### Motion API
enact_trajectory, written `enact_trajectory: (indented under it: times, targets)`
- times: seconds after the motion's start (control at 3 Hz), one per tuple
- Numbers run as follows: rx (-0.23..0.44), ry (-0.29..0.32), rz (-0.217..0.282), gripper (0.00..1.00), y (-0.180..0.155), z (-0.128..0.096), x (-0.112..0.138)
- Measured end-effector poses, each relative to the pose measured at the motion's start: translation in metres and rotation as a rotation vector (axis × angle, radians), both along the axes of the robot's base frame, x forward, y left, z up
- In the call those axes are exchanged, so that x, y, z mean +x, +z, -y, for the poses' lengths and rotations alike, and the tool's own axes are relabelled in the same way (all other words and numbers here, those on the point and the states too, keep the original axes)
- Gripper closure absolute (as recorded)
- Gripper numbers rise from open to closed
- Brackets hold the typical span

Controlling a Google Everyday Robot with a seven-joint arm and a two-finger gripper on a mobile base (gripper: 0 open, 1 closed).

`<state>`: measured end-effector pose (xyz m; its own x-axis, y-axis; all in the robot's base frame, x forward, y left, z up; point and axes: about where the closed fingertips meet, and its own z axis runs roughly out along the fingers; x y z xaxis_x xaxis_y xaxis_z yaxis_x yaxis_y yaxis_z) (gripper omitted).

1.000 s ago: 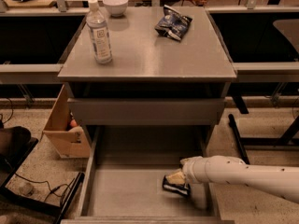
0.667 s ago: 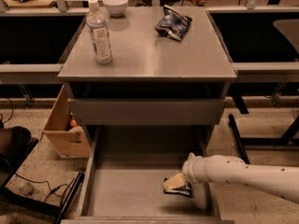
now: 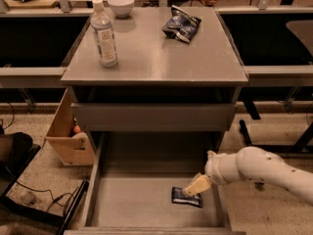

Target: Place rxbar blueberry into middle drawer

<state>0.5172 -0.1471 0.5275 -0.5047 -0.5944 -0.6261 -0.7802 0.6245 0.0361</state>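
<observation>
The rxbar blueberry [image 3: 186, 197], a small dark bar with a pale label, lies flat on the floor of the open middle drawer [image 3: 137, 199], towards its right front. My gripper [image 3: 197, 185] hangs inside the drawer at the bar's upper right end, touching or just above it. The white arm [image 3: 259, 170] reaches in from the right over the drawer's side wall.
On the cabinet top [image 3: 156, 62] stand a water bottle [image 3: 103, 33], a white bowl [image 3: 121, 5] and a blue-and-white snack bag [image 3: 182, 27]. The closed drawer panel [image 3: 154, 116] sits above the open drawer. A cardboard box [image 3: 68, 136] and cables lie on the floor at the left.
The gripper and arm have drawn back a little to the right and up. The bar now lies flat on the drawer floor, slightly lower than before.
</observation>
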Motion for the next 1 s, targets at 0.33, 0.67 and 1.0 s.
enact_trajectory:
  times: [0.33, 0.67, 1.0]
  targets:
    - [-0.066, 0.029, -0.041, 0.00, 0.051, 0.030, -0.023]
    - [-0.218, 0.050, -0.050, 0.00, 0.090, 0.044, -0.043]
    - [-0.411, 0.029, -0.009, 0.00, 0.135, 0.048, -0.049]
